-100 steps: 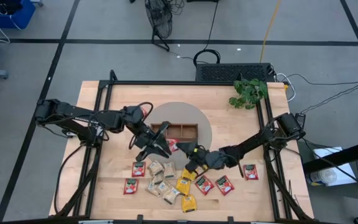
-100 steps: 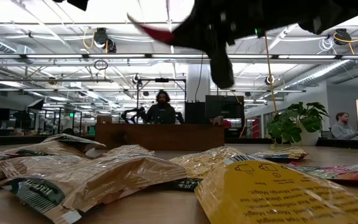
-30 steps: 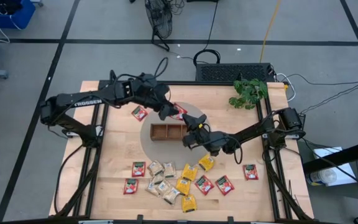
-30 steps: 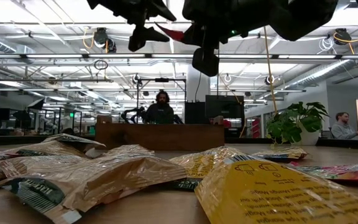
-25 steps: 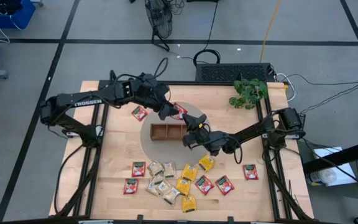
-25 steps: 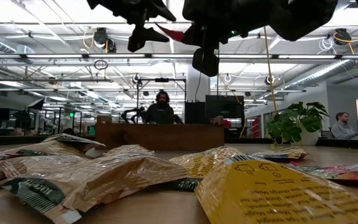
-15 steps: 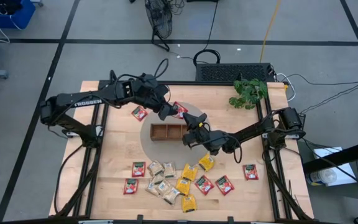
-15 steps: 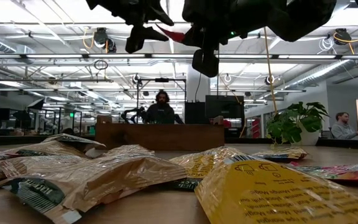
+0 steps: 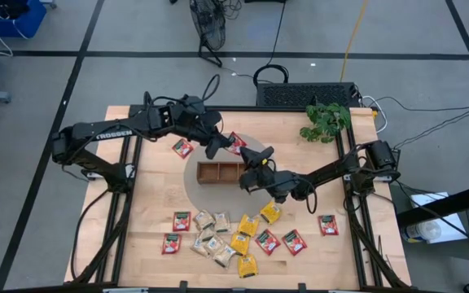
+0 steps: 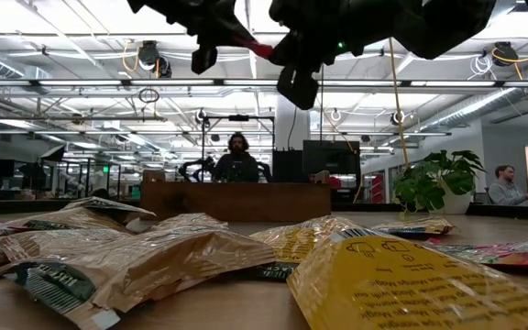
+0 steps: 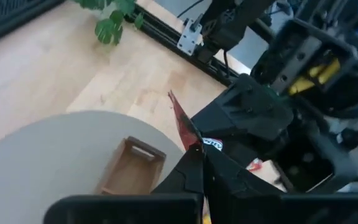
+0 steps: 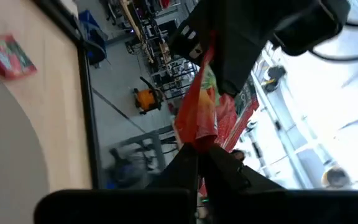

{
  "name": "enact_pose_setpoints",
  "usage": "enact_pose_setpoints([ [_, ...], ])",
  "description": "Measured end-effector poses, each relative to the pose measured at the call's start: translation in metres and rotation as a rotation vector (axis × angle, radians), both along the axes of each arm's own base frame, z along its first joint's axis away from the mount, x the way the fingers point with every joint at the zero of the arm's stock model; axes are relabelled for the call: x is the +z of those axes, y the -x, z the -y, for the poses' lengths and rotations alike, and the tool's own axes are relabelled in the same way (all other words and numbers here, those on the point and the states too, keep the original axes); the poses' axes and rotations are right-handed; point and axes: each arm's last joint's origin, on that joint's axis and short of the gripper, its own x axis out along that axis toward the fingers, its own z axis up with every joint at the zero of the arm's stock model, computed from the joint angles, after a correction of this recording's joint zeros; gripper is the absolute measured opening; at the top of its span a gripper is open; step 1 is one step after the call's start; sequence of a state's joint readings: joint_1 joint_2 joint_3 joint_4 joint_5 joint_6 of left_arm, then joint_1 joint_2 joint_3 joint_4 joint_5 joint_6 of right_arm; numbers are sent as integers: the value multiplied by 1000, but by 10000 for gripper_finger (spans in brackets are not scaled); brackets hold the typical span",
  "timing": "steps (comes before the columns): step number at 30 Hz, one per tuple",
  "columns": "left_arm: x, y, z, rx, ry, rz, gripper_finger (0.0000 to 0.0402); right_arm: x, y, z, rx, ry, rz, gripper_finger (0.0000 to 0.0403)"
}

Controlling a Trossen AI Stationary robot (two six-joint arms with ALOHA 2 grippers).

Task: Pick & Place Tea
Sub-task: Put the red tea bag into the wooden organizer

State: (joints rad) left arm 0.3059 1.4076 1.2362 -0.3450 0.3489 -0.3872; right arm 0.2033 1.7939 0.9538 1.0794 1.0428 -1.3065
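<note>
Above the wooden tray [image 9: 228,172] at frame centre, the left claw [image 9: 215,149] has just clenched on the red tea sachet [image 9: 235,145] that the right claw [image 9: 253,161] also pinches; a mid-air handover; remaining sachets [image 9: 218,238] litter the lower bench [image 9: 153,212].

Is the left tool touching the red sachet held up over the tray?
Touching. Left wrist view shows the left tool shut on the red sachet's edge; right wrist view shows the right tool pinching it too.

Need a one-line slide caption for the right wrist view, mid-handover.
Both grippers shut on one red tea sachet: right gripper at one edge, left gripper at the opposite edge, above the wooden table.
</note>
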Motion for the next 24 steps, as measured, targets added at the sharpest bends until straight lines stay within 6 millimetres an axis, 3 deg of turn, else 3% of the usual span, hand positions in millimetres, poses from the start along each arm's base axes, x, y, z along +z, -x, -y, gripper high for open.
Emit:
enact_pose_setpoints([
  [9,2,0,1,-94,-202,27,4,-11,1,-14,70,-292,226,67],
  [16,-8,4,9,-285,-444,-56,3,-23,4,-27,104,-402,212,110],
  [19,-15,7,18,-325,-563,-164,3,-17,10,-31,113,-427,204,117],
  [24,-19,7,32,-349,-700,-257,2,11,29,-25,174,-563,193,115],
])
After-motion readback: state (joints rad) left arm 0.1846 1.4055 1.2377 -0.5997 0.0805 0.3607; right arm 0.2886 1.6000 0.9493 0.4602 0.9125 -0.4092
